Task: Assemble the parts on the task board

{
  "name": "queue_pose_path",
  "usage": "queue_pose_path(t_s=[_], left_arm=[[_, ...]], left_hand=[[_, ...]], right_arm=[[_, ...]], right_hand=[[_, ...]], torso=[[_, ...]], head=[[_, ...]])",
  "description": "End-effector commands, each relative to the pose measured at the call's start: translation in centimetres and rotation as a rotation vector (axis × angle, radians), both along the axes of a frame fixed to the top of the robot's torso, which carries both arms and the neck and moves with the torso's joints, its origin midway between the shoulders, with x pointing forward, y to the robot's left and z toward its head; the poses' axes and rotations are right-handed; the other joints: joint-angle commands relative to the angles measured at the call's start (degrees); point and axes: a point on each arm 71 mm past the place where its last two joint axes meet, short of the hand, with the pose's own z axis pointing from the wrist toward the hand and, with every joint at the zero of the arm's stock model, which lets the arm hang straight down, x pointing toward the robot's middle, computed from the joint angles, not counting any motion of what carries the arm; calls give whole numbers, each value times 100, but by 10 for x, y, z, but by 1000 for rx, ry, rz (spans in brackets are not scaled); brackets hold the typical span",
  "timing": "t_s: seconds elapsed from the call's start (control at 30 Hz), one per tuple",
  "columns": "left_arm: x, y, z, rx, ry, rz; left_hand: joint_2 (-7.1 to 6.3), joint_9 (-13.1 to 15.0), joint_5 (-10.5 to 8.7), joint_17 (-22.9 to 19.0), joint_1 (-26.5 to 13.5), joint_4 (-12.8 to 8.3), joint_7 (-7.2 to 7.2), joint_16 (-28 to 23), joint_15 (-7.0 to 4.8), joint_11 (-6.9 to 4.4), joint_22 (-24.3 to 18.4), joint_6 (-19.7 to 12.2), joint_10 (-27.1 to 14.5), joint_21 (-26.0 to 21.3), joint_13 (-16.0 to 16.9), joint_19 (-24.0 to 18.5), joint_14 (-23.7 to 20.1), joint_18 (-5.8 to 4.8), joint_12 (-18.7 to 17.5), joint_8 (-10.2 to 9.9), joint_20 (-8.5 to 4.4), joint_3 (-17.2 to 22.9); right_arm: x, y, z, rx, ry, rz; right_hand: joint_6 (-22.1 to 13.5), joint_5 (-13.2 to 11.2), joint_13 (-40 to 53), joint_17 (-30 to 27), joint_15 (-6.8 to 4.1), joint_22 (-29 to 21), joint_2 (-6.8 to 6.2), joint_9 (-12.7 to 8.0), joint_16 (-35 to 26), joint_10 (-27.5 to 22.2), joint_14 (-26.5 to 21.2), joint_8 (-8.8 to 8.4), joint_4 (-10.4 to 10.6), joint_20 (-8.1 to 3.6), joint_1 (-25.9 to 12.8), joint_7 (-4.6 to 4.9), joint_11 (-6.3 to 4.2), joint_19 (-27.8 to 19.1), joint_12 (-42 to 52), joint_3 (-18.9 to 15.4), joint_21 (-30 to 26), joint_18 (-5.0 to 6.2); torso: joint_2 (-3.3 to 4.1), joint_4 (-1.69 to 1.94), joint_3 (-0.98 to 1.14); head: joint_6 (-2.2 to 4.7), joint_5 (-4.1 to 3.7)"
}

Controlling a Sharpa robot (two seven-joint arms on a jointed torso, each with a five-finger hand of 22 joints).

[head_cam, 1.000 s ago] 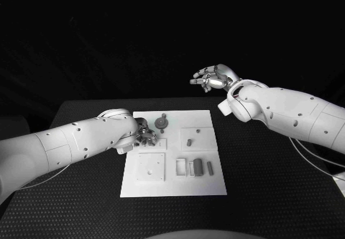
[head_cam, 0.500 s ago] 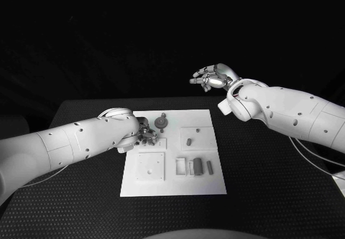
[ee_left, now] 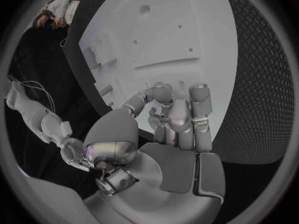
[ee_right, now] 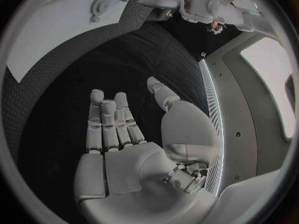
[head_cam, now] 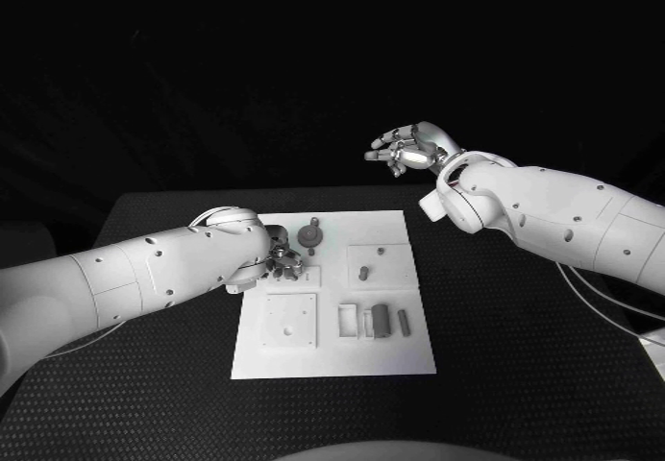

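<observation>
Head cam looks down from above; each wrist fisheye sits close behind its hand; all share the flat white rectangular task board (head_cam: 332,288).

Robotics lab, black table (head_cam: 527,336), white task board (head_cam: 332,355)

The left robot hand (head_cam: 282,259) sits low over the task board (head_cam: 332,360) at its far-left part, blocking the way to the round part (head_cam: 312,234) just beside it. The right robot hand (head_cam: 405,149) hangs high beyond the tabletop (head_cam: 513,384), fingers spread, well apart from the board. The board's right half, with its peg (head_cam: 363,273) and grouped parts (head_cam: 374,322), lies uncovered from above.
</observation>
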Motion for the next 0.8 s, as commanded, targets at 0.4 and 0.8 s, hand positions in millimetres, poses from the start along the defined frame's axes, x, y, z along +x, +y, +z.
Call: queue_pose_path(t_s=[0.4,0.8], left_arm=[[-5,-2,-5,27,34,-37],[-5,5,-8,-5,88,6]], left_hand=[[110,46,73,-35,41,-37,-430,58,-144,-24,114,980,17,29,9,101,-146,129,62,34,-105,85],[109,78,-240,-168,-70,22,-434,182,-147,-28,112,974,-10,39,-12,102,-194,127,135,52,-96,449]], right_arm=[[0,1,0,-1,5,16],[0,0,0,-2,5,14]], right_hand=[[-15,-16,-19,-11,-35,9,53,-11,23,-43,-18,36,-16,22,-5,146,-14,-1,33,-17,-40,83],[-17,-16,-25,-15,-34,10,54,-14,24,-45,-20,37,-20,22,-4,146,-13,-1,37,-17,-42,83]], torso=[[-1,2,-4],[-1,5,-1]], head=[[-22,-2],[-33,4]])
